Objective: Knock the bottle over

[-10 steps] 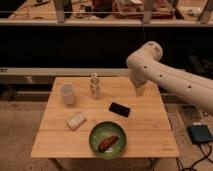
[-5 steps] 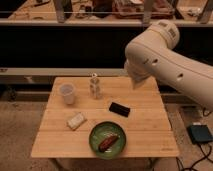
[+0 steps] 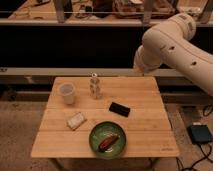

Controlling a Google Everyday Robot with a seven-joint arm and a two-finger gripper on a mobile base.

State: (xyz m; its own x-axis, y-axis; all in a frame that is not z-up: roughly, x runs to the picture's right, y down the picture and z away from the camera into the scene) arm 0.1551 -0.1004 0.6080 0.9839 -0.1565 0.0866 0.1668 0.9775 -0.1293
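The bottle (image 3: 94, 86) is standing upright near the far edge of the wooden table (image 3: 145, 127), roughly in the middle of that back strip. It's slim and whitish with a pale cap, and nothing is touching it.

Just to its left, with a small gap, is 1 white cup (image 3: 67, 93), wider than the bottle and sitting open side up. In front of the bottle and a bit to the right there's a flat black rectangle (image 3: 119, 108) lying on the wood at an angle. Further forward on the left is a pale block (image 3: 76, 120), also lying flat and turned a little. Near the front edge, about center, is a green plate (image 3: 108, 131) with a reddish-brown piece of food (image 3: 108, 143) on it.

The robot's big white arm (image 3: 175, 45) comes in from the right side and curves down toward the table's far right corner. The gripper (image 3: 142, 64) is at the low end of that arm, up above the back right part of the table and well apart from the bottle, off to the bottle's right and higher than it. It stands out against the dark shelf behind it, but honestly can't tell whether it's spread or pressed together, and it isn't holding anything that shows.

Off the table, on the floor at the right, sits a blue-grey box (image 3: 201, 134).
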